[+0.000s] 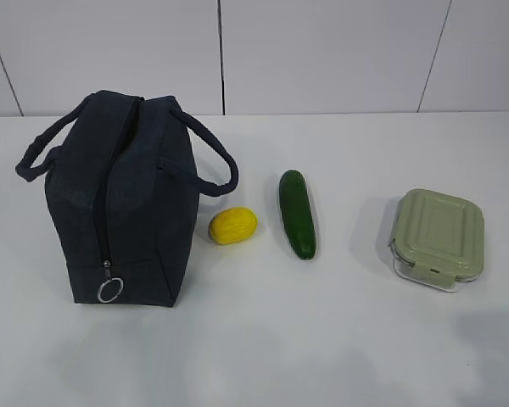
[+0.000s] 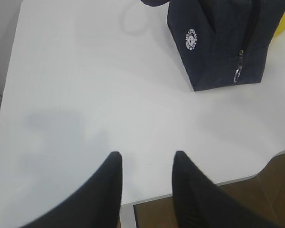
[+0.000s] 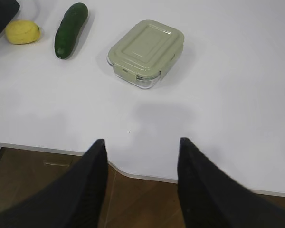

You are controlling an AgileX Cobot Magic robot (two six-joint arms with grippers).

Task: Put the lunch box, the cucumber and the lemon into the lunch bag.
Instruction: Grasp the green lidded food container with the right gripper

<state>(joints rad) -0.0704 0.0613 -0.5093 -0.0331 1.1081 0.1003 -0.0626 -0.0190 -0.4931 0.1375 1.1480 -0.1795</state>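
Nearest your lens in each wrist view are the black fingers: the left gripper [image 2: 147, 159] hangs above the near table edge with its jaws partly parted and nothing between them. Moving rightward across the white table [image 1: 263, 348], you meet first the boxy dark navy fabric lunch bag [image 1: 123, 199], standing upright at the left with its zipper run closed down to the silver ring pull [image 1: 109, 291]; expect soft, yielding walls that will sag unless one hand steadies them, so take the ring pull or a loop handle. Just beside its right flank lies the small oval bright yellow lemon [image 1: 232, 225], firm, light and apt to roll; close across its short axis. Next, near but apart, lies the long smooth dark green cucumber [image 1: 298, 214], stiff and possibly slippery; grasp it at mid-length. Well apart to the right rests the flat rectangular lunch box with pale sage-green lid [image 1: 438, 236], rigid and probably heaviest; grip across its narrower sides. Finally, the right gripper [image 3: 142, 142] hovers over the near edge, jaws about half spread, likewise empty.
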